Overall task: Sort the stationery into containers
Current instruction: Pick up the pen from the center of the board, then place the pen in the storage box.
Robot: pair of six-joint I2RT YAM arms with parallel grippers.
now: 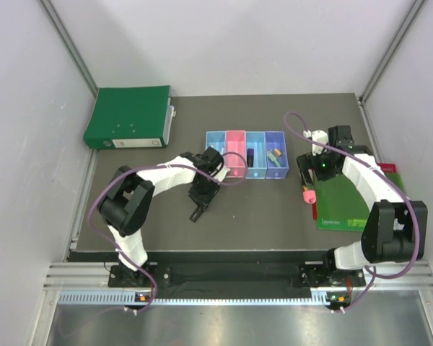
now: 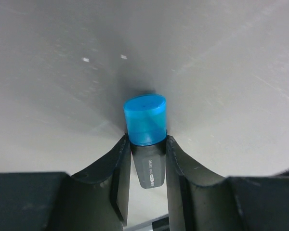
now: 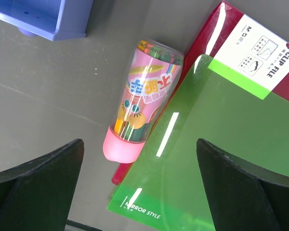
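Left fingers (image 2: 118, 173) pinching blue-capped highlighter (image 2: 145, 120), low over desk (image 1: 260, 216), just in front of bin row (image 1: 246, 154). Right fingers (image 3: 43, 178) spread wide above pink crayon tube (image 3: 144, 96), which lies along green clip file (image 3: 207, 144) edge.

The green folder (image 3: 216, 144) reads "MIRROR STYLE"; the red folder's (image 3: 204, 41) white label (image 3: 262, 48) reads "CLIP FILE".

The highlighter (image 2: 145, 126) barrel is largely hidden between the fingers (image 2: 116, 178) of the left gripper (image 2: 147, 142), and its label print is unreadable. The purple container (image 3: 43, 17) is cut off at the frame's top edge. The green folder (image 3: 216, 144) covers what appears to be most of the red clip file (image 3: 214, 33).
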